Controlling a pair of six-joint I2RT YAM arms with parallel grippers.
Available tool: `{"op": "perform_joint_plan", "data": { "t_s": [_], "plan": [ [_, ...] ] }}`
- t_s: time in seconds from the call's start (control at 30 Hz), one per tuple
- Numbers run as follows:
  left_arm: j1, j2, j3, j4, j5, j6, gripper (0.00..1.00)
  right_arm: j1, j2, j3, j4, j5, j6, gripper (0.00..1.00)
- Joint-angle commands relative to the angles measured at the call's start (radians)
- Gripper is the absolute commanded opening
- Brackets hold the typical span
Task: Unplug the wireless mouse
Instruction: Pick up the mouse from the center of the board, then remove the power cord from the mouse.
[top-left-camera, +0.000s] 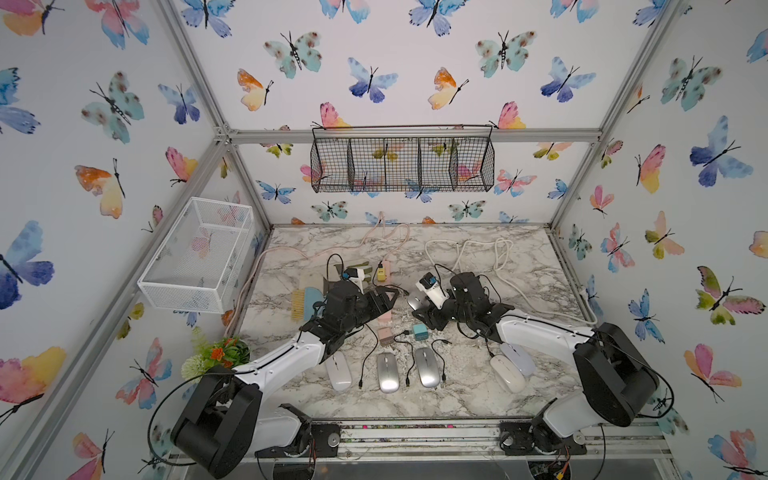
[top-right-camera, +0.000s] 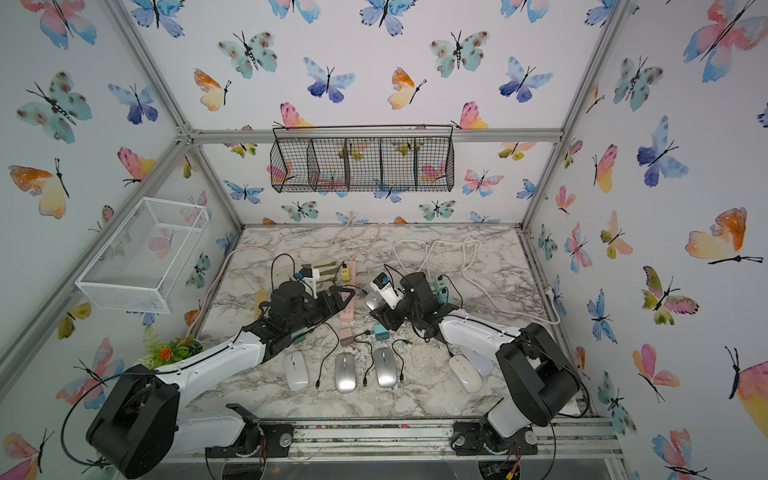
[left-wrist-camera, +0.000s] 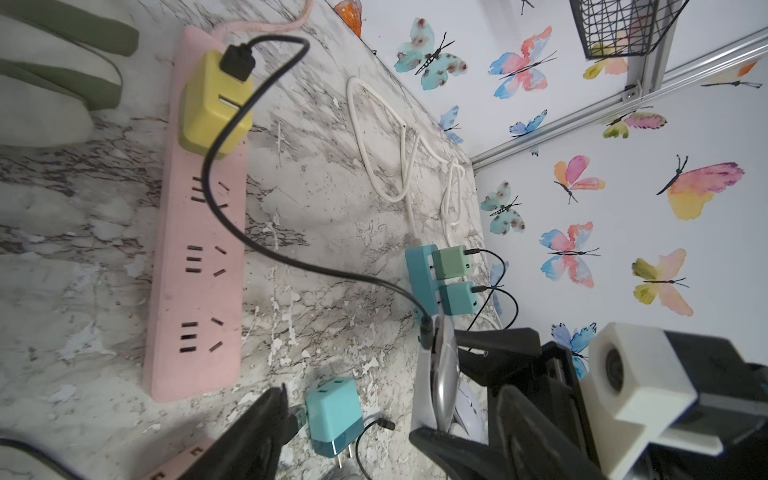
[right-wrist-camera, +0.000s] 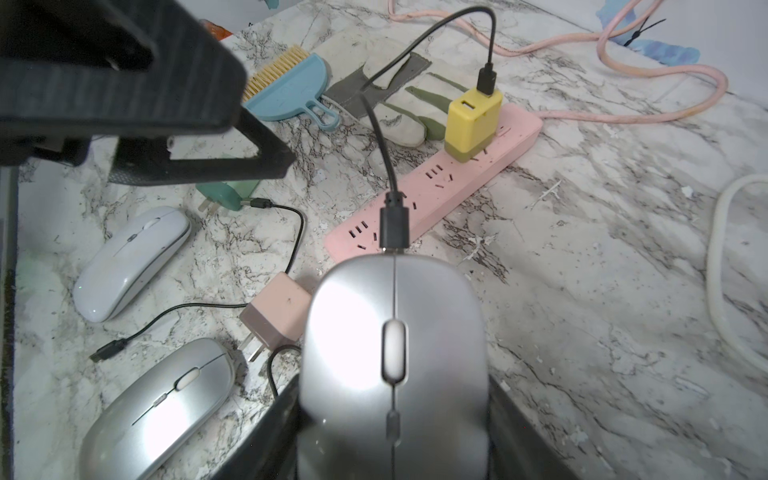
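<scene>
Right wrist view: the silver mouse (right-wrist-camera: 395, 353) runs off the frame edge at its rear and covers most of the right gripper (right-wrist-camera: 395, 424); only slivers of its jaws show. There the left gripper (right-wrist-camera: 262, 133) is cropped and out of focus. The cable plug (right-wrist-camera: 394, 224) at the mouse's nose is too small to resolve in both top views, where the left gripper hides part of the pink power strip (top-left-camera: 385, 318).

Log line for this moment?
right hand: holding silver mouse | black cable: plugged into mouse | left hand: open, off cable
</scene>
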Motion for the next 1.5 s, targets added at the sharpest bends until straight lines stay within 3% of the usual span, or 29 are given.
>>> {"op": "perform_joint_plan", "data": {
  "t_s": [0.0,0.17,0.57,0.9,1.1,1.33,1.47],
  "plan": [
    [-0.023,0.032,0.023,0.037,-0.080,-0.070,0.76,0.024,-0.027,-0.011,0.078,0.052,0.076,0.01],
    [-0.037,0.089,0.055,0.033,-0.131,-0.125,0.67,0.059,-0.018,-0.012,0.073,0.066,0.080,0.01],
    [-0.036,0.232,0.170,0.007,-0.145,-0.128,0.53,0.076,-0.007,-0.003,0.060,0.071,0.074,0.01],
    [-0.034,0.269,0.209,-0.007,-0.126,-0.111,0.18,0.080,0.011,0.001,0.045,0.071,0.070,0.01],
    [-0.033,0.272,0.223,-0.025,-0.115,-0.096,0.05,0.080,0.026,0.013,0.028,0.081,0.069,0.01],
    [-0.017,0.249,0.237,-0.050,-0.110,-0.067,0.00,0.080,0.045,0.042,-0.029,0.100,0.082,0.01],
    [0.050,0.217,0.238,-0.051,-0.072,-0.064,0.00,0.080,0.042,0.040,-0.077,0.084,0.084,0.01]
  ]
}}
